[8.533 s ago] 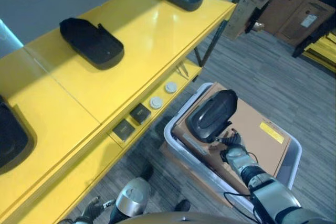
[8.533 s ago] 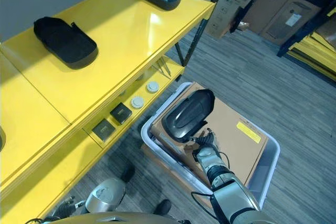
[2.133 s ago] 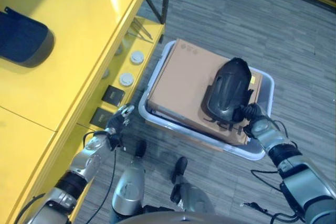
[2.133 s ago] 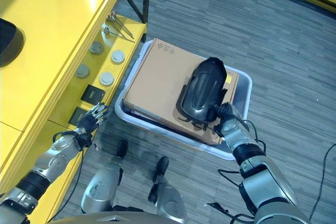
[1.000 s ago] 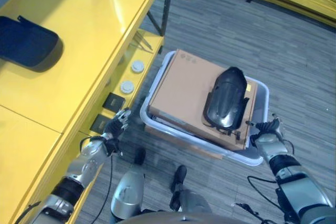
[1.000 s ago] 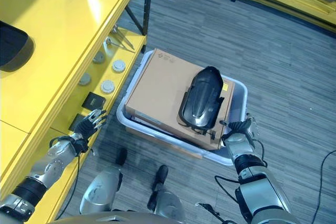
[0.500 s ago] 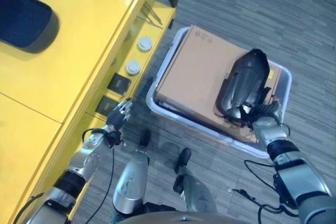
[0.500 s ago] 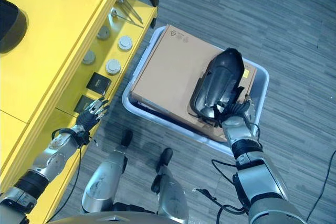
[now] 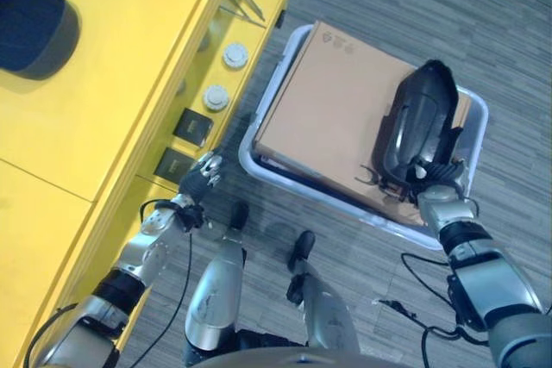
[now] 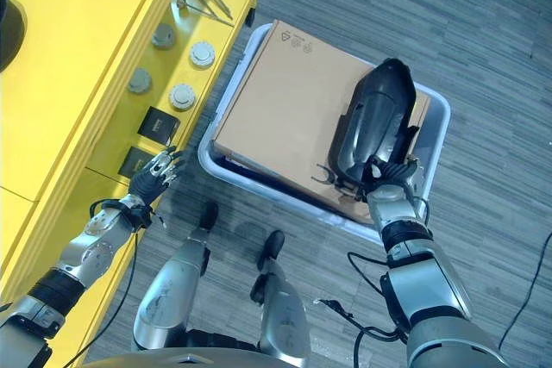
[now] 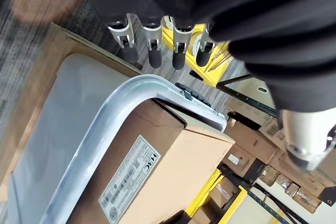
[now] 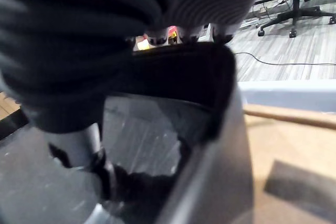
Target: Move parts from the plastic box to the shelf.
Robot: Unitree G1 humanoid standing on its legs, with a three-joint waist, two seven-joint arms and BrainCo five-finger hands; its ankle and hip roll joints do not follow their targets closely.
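Since half a second ago my right hand (image 10: 392,189) has closed in on the near end of the black part (image 9: 420,131), fingers now curled over its rim with the thumb inside its hollow. The part lies on the cardboard box (image 9: 336,109) that fills the plastic box (image 10: 434,137), toward that box's right end. My left hand (image 9: 195,185) hangs left of the plastic box, beside the yellow shelf (image 9: 112,92), fingers straight and holding nothing.
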